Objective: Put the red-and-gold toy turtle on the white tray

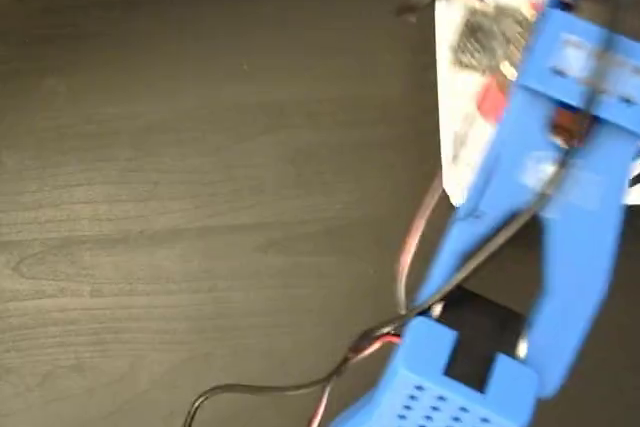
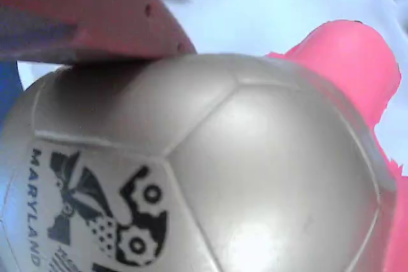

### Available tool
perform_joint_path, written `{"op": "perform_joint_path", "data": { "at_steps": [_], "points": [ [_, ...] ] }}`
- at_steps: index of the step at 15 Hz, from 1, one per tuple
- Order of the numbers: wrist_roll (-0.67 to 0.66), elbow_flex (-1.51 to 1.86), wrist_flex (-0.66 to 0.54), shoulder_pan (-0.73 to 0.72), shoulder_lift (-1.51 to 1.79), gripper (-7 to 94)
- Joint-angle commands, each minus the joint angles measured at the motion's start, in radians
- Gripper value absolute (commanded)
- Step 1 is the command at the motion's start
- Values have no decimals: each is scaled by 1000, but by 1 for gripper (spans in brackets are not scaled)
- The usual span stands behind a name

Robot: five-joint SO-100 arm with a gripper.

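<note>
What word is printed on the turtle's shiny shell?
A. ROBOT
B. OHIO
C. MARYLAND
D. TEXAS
C. In the wrist view, black letters spelling MARYLAND run down the left side of the turtle's shell, beside a black picture with gear shapes.

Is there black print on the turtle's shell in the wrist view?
Yes, the turtle's domed shell shows black print at lower left, with the letters MARYLAND running beside a black graphic.
</note>
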Motion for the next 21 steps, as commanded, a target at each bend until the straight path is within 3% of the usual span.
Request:
{"op": "perform_joint_path", "data": {
  "at_steps": [1,5,10,12,14,21],
  "points": [
    [-8,34,-46,15,77,0],
    [26,44,-152,14,37,0],
    [12,40,-161,20,-5,3],
    [-14,63,-163,20,-12,33],
    [-23,83,-178,21,-12,53],
    [-37,110,-172,20,-12,56]
  ]
}}
